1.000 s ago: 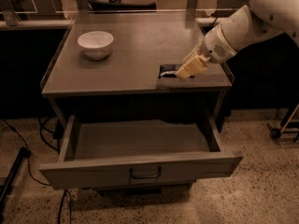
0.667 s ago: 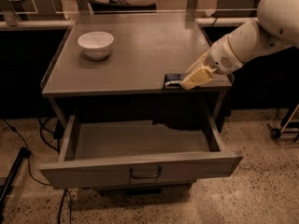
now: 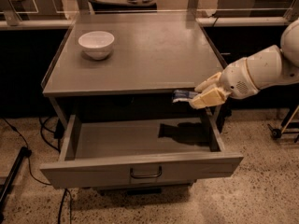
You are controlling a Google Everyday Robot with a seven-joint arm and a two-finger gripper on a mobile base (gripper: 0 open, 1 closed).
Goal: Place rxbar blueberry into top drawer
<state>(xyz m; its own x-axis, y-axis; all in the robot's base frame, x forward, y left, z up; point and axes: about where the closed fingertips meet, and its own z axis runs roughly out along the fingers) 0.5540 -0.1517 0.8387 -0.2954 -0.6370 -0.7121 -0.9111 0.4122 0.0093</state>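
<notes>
In the 1 camera view, the gripper (image 3: 201, 95) hangs at the front right edge of the grey cabinet-table (image 3: 154, 55), reaching in from the right on a white arm (image 3: 261, 71). Its 2 cream fingers (image 3: 209, 82) are closed together on the rxbar blueberry (image 3: 183, 95), gripping the bar's right end so that the dark wrapper sticks out to the left, roughly level. The bar is off the tabletop, just past its front lip and above the right rear part of the top drawer (image 3: 93, 172). That drawer is pulled well out, its grey floor bare apart from a dark shadow (image 3: 184, 133) lying under the gripper and bar. A small curved metal handle (image 3: 145, 174) sits at the centre of the drawer's front panel. A white bowl (image 3: 96, 44) stands on the tabletop towards the far left, well apart from the gripper. A black cable (image 3: 29, 158) trails over the speckled floor to the left of the cabinet.
</notes>
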